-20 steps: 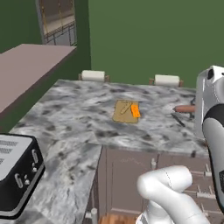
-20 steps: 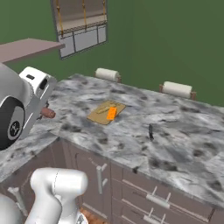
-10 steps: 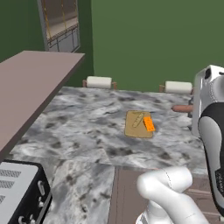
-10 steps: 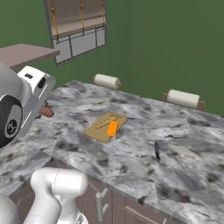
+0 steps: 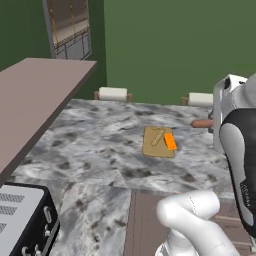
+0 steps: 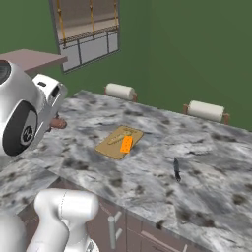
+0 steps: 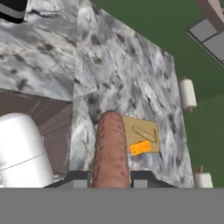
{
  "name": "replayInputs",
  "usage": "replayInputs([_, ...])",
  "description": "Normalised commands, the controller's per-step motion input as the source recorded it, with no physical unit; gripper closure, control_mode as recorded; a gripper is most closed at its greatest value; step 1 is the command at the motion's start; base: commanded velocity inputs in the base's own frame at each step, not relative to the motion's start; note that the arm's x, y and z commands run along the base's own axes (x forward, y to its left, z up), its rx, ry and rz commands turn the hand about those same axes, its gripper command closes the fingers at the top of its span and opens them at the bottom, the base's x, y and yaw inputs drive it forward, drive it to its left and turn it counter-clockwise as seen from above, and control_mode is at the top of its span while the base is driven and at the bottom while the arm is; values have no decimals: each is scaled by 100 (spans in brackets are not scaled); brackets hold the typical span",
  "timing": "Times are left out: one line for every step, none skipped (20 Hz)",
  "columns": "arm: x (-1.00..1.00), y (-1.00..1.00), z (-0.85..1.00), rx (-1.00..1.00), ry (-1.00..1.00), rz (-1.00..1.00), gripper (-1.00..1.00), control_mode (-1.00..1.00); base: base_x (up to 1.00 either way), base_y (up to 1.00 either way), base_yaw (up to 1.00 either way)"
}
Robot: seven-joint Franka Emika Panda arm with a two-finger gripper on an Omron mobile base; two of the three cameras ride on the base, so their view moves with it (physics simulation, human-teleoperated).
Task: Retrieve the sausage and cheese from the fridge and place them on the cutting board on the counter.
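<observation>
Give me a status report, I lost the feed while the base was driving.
Pincer shut on the sausage, held above the counter. Cheese already on the cutting board. A small dark object lies on the counter, off to the side.

sausage (image 7: 110,148): reddish-brown, held aloft | cheese (image 5: 170,141): orange, on cutting board (image 5: 154,148)

Green wall (image 5: 160,45); grey-paned window (image 6: 91,32) at left
</observation>
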Motion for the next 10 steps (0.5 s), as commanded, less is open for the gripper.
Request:
replayInputs([100, 8, -35, -8, 27, 16, 100, -100, 0, 0, 0])
replayInputs([100, 18, -36, -8, 23, 14, 100, -100, 0, 0, 0])
replayInputs([100, 12, -39, -4, 21, 13, 100, -100, 0, 0, 0])
replayInputs([100, 15, -43, -2, 10, 12, 100, -100, 0, 0, 0])
replayInputs([94, 24, -46, -3, 6, 10, 100, -100, 0, 0, 0])
replayInputs([91, 28, -50, 0, 3, 9, 100, -100, 0, 0, 0])
replayInputs([100, 12, -44, 0, 1, 10, 100, -100, 0, 0, 0])
replayInputs([100, 0, -48, 0, 2, 10, 100, -100, 0, 0, 0])
replayInputs([100, 0, -57, 0, 0, 5, 100, -100, 0, 0, 0])
replayInputs([100, 0, -63, 0, 0, 0, 100, -100, 0, 0, 0])
